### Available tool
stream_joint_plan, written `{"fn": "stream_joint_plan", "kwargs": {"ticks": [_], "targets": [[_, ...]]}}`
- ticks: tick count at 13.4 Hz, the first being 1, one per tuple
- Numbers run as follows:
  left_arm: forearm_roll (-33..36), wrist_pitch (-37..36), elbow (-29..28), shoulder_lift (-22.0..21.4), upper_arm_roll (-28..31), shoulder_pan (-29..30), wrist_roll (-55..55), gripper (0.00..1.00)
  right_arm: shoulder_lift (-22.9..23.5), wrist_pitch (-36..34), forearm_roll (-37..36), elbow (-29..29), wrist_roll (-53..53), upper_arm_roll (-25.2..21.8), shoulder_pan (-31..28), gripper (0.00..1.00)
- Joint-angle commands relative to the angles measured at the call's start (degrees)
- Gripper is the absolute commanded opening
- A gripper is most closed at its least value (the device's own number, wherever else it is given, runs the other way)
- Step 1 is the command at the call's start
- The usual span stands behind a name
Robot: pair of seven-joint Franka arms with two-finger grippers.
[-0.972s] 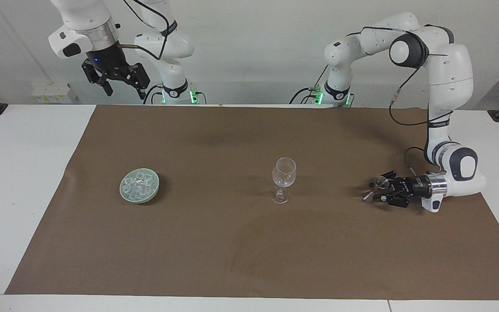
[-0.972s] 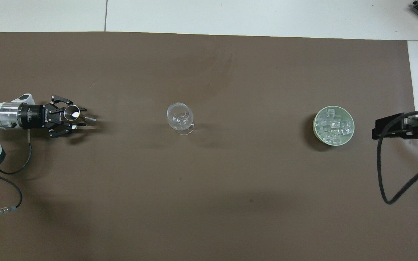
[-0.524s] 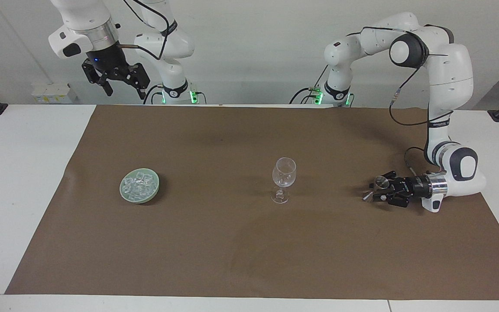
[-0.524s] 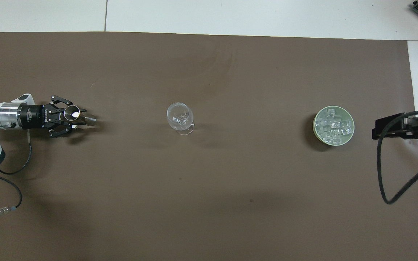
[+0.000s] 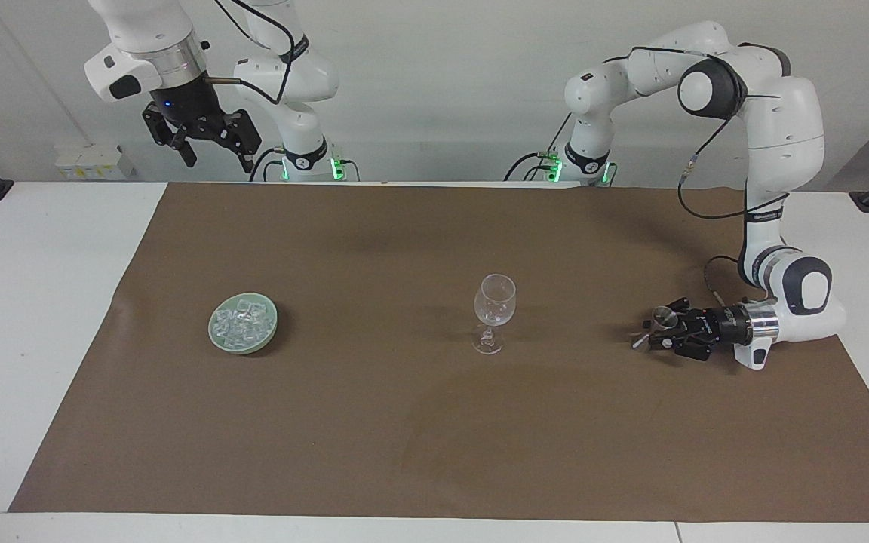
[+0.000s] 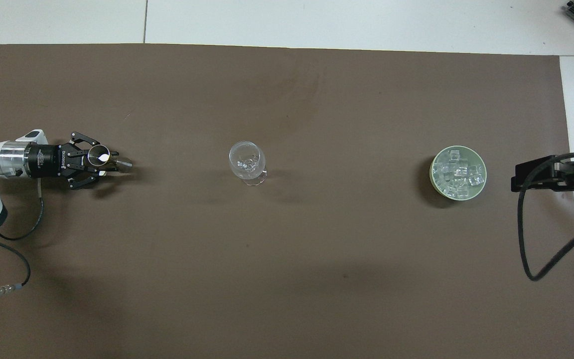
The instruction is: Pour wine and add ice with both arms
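An empty clear wine glass (image 5: 495,302) (image 6: 247,162) stands upright mid-table. The ice (image 5: 242,318) (image 6: 459,172) lies heaped in a pale green bowl (image 5: 272,337) (image 6: 432,180) toward the right arm's end. No wine shows. My left gripper (image 5: 642,335) (image 6: 117,163) lies level, just above the mat at the left arm's end, pointing toward the glass. A small metal cup (image 5: 662,317) (image 6: 98,155) stands upright within its frame. My right gripper (image 5: 216,160) hangs open and empty, high up by its own base.
A brown mat (image 5: 434,437) covers most of the white table. The left arm's black cable (image 6: 13,234) loops over the mat close to the robots. The right arm's cable (image 6: 521,234) hangs beside the bowl's end of the mat.
The left gripper's links have drawn in a little around the metal cup. The right gripper has not moved. Glass and bowl stay put.
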Motion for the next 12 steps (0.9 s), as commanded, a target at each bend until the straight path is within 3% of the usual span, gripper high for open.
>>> {"fn": "stream_joint_plan", "kwargs": {"ticks": [1,5,12], "targets": [[-0.92,-0.83,-0.02,0.44,0.08,0.42,0.86,0.36,-1.15,0.12,-0.75,-1.30,-1.06,-0.05,0.12,1.00],[-0.83,-0.66,-0.02,0.44,0.16,0.42,0.86,0.31,-1.15,0.04,-0.66,-1.30,-1.14,-0.05,0.12,1.00],[-0.92,-0.66,0.07,0.44,0.08,0.42,0.51,0.12,-1.15,0.13,-0.75,-1.30,-1.14,-0.05,0.12,1.00]]}}
